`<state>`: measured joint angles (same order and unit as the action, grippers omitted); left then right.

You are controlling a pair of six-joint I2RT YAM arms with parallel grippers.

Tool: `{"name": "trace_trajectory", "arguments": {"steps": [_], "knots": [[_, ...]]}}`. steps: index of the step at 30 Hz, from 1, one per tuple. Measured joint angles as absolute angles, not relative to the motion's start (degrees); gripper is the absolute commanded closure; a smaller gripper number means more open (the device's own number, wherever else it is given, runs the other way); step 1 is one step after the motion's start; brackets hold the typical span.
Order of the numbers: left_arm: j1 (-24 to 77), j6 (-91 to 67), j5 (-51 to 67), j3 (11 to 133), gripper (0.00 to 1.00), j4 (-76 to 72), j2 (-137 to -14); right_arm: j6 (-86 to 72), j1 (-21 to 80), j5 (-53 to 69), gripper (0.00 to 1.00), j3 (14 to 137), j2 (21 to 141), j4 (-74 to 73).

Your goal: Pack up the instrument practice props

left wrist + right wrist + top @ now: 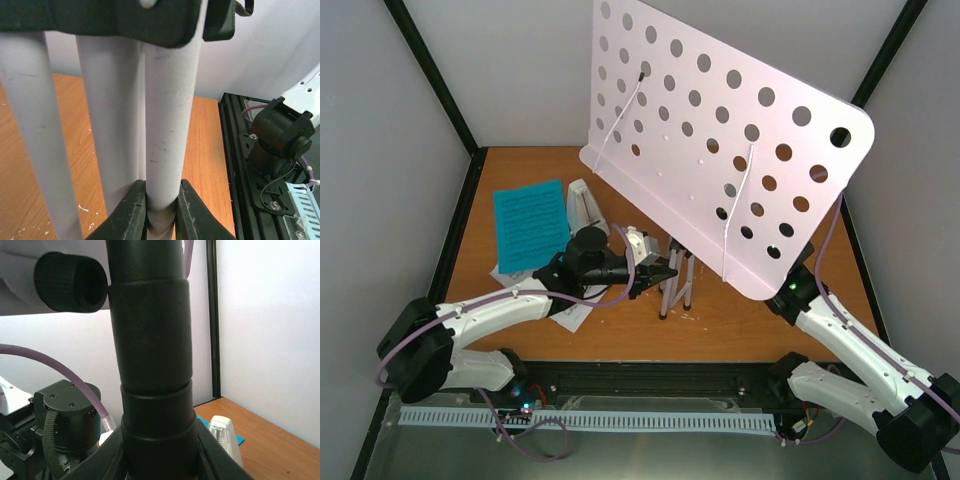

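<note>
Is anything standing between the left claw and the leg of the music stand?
Nothing visible. The left claw is closed directly on one lilac leg of the music stand; the right claw grips its black pole.

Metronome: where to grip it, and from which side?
Probably from above: the metronome stands upright and tapers, so pinch its narrower upper body across opposite faces. The left arm crowds its near side; the blue sheet-music page lies at its left.
</note>
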<state>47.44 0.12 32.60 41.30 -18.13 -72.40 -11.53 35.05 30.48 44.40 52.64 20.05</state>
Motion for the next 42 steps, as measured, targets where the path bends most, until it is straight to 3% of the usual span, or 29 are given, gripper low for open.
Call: {"name": "trace_trajectory", "arguments": {"steps": [4, 13, 16, 20, 29, 42], "knots": [[47.48, 0.12, 32.21, 41.30, 0.86, -19.57, -73.28, -11.60, 35.07, 29.28, 0.97, 43.66, 52.58, 21.23], [47.53, -3.53, 28.45, 36.23, 0.41, -22.52, -69.36, -11.64, 36.75, 29.58, 0.97, 42.19, 51.37, 22.61], [47.62, -4.51, 27.53, 34.26, 0.20, -22.28, -66.52, -11.42, 37.36, 30.55, 0.97, 42.17, 51.07, 22.09], [47.53, -5.85, 27.64, 32.73, 0.04, -22.57, -64.60, -11.33, 37.50, 30.59, 0.97, 41.91, 50.63, 22.09], [47.53, -6.28, 31.64, 35.33, 0.01, -26.20, -75.00, -11.42, 37.52, 29.61, 0.97, 41.89, 50.04, 21.32], [49.45, -7.60, 30.63, 37.39, 0.13, -37.63, -83.11, -11.64, 37.54, 24.38, 0.97, 41.89, 47.83, 18.31]]}}
